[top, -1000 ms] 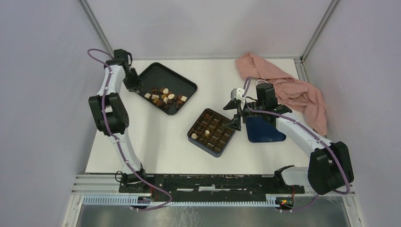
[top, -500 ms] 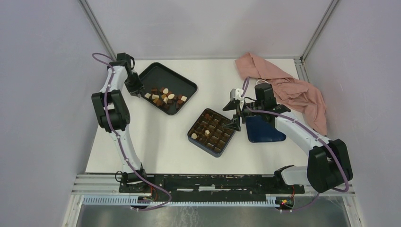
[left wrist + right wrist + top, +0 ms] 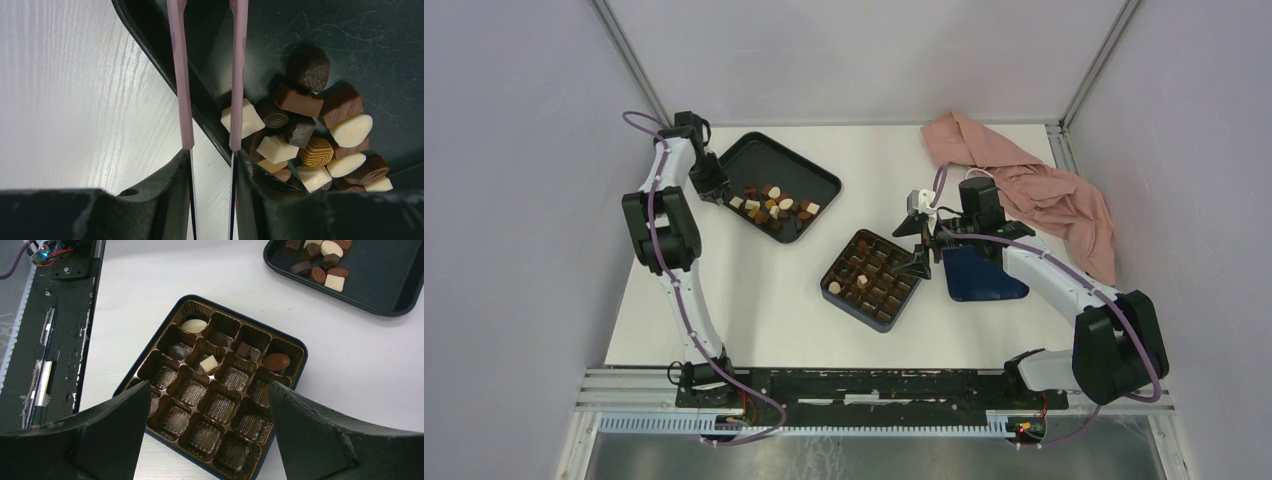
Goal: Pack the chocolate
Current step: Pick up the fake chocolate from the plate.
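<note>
The chocolate [image 3: 772,208] is a heap of dark, light brown and cream pieces in the near corner of the black tray [image 3: 769,160]. It also shows in the left wrist view [image 3: 305,130] and the right wrist view [image 3: 320,260]. My left gripper [image 3: 709,186] is at the tray's left rim, its black fingers holding thin pink-sleeved tongs [image 3: 181,75], a narrow gap apart. One arm of the tongs is outside the rim and the other is inside beside a cream piece [image 3: 245,119]. The dark blue box [image 3: 886,326] holds several pieces, among them a white oval [image 3: 193,325] and a brown oval [image 3: 276,361]. My right gripper [image 3: 916,245] hovers wide open and empty over the box's right side.
A pink cloth [image 3: 1034,185] lies at the back right. A dark blue lid [image 3: 984,272] lies under my right arm, right of the box. Most of the box's cells [image 3: 220,407] hold nothing. Grey walls close in the table; a metal rail [image 3: 874,385] runs along the near edge.
My left gripper has come down at the tray's left rim. My right gripper has hardly moved over the box.
</note>
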### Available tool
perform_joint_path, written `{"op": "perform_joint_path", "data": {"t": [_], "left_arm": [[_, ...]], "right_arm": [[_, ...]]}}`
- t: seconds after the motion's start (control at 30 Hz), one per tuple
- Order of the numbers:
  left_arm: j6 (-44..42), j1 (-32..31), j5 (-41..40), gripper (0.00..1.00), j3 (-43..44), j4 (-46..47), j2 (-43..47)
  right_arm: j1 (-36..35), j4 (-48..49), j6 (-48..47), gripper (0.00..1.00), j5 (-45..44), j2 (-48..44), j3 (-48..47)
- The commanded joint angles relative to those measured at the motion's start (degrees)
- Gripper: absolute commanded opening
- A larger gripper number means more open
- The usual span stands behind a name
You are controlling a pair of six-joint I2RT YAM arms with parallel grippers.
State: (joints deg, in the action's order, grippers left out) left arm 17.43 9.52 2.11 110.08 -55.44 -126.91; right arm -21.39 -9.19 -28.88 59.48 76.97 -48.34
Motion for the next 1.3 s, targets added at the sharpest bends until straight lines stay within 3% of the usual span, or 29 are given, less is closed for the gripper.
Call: {"op": "perform_joint_path", "data": {"t": [0.0,0.9,1.13,1.2,1.27], "left_arm": [[-2.9,0.0,-0.9,0.40,3.7,-0.5,-0.9],[-1.5,0.0,0.0,0.39,12.0,-1.4,-7.1],[-1.5,0.1,0.3,0.33,12.3,-1.4,-7.2],[-1.7,0.1,0.2,0.22,12.4,-1.4,-6.9],[-1.9,0.1,0.5,0.19,12.3,-1.5,-6.4]], "right_arm": [[-0.4,0.3,-1.1,0.92,0.7,0.5,-2.1],[-0.5,-0.7,-2.3,0.92,0.9,1.9,-2.5],[-0.5,-1.1,-2.7,0.92,0.8,2.0,-2.6],[-0.5,-1.2,-2.8,0.92,0.8,2.0,-2.7],[-0.5,-1.3,-2.8,0.92,0.8,2.0,-2.7]]}}
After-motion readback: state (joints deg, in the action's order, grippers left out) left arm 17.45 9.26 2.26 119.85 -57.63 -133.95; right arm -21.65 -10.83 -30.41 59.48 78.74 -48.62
